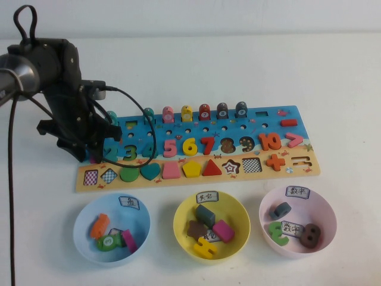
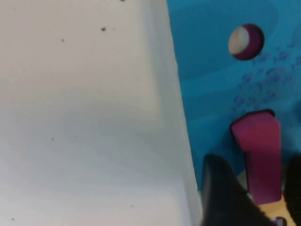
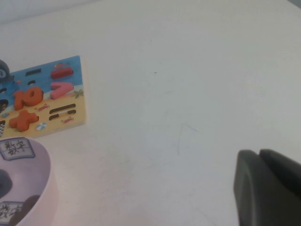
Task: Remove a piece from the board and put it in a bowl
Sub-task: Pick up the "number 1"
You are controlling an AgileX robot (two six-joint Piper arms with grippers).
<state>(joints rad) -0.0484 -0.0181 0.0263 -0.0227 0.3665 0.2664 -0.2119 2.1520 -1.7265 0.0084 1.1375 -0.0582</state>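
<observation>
The left gripper [image 1: 95, 154] is hanging low over the left end of the long rectangular wooden puzzle board [image 1: 196, 128] with its blue top and sandy-tan lower strip. In the left wrist view, the small slim pink wooden numeral "1" [image 2: 260, 153] is lying flat in its place on the blue surface near the board's left edge. One dark finger [image 2: 225, 188] is sitting just beside the numeral on the edge side, and a second dark shape is showing on the numeral's other side at the frame's border. The jaws are standing apart around the numeral; the view is too close to tell whether either one is touching it, though they seem not to be pressing on it.

The right gripper [image 3: 268, 188] is hovering over bare white table [image 3: 188, 70] beyond the board's right end, with its two dark fingers lying together, no gap showing between them, and nothing held.

The pale pink round plastic bowl [image 1: 324, 210] with a white Chinese-character label on its rim is sitting in front of the board's right end, well apart from the numeral. Beside it, a yellow bowl [image 1: 229, 205] and a light blue bowl [image 1: 86, 214] are standing in a row, each with coloured pieces inside.
</observation>
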